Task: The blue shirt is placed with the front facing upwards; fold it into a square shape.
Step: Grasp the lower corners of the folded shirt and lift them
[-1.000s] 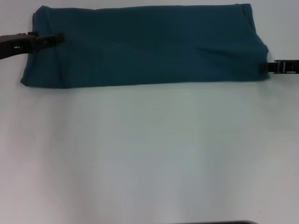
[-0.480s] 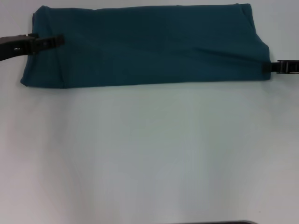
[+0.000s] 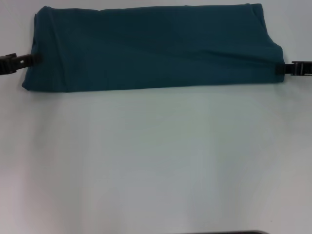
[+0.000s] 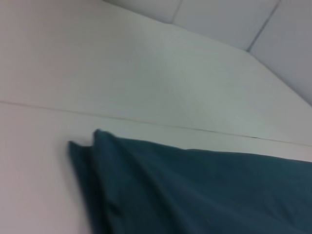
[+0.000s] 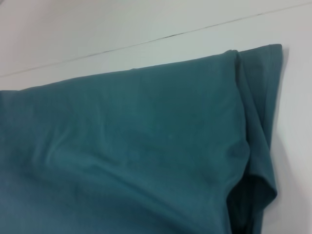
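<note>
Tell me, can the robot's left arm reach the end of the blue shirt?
Probably yes. The left gripper already sits at the left end of the blue shirt, and nothing lies between them on the white table. The right gripper waits at the other end.

Lighting even, diffuse, overhead; no glare. Counter (image 3: 156, 161) reads pale with faint greenish-pink tint patches. Shirt (image 3: 151, 46) throws only a thin soft shadow along its near edge. All views soft; left wrist view most blurred, fold edges smeared.
</note>
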Motion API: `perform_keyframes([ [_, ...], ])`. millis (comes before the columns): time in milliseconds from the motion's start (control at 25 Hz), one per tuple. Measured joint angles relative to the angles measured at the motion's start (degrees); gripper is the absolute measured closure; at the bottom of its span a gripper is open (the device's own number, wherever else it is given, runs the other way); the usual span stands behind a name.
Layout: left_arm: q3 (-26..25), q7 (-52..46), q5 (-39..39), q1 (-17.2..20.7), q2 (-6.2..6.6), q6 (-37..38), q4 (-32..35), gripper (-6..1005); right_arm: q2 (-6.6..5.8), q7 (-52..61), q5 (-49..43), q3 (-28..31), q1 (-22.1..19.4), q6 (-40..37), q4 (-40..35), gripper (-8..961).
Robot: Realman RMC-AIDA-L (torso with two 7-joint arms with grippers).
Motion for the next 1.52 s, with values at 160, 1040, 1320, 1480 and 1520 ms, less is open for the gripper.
perform_keyframes([
  [160, -0.1, 0.3, 0.4, 0.2, 0.42, -3.0, 3.1, 83, -0.01, 0.0, 0.0, 0.0, 0.0, 0.0, 0.1, 947],
  [1040, 0.9, 0.6, 4.7, -1.6, 0.81, -7.9, 7.8, 108, -0.01, -0.1, 0.0, 0.0, 0.4, 0.0, -0.1, 947],
  [1320, 1.3, 0.6, 4.8, -1.6, 0.69, -7.7, 7.8, 116, -0.01, -0.1, 0.0, 0.0, 0.5, 0.0, -0.1, 947],
  [1480, 1.3, 0.6, 4.8, -1.6, 0.72, -7.6, 7.8, 121, -0.01, -0.1, 0.0, 0.0, 0.6, 0.0, -0.1, 947],
  [1520, 1.3, 0.6, 4.8, -1.6, 0.72, -7.6, 7.8, 122, -0.01, -0.1, 0.0, 0.0, 0.6, 0.0, -0.1, 947],
])
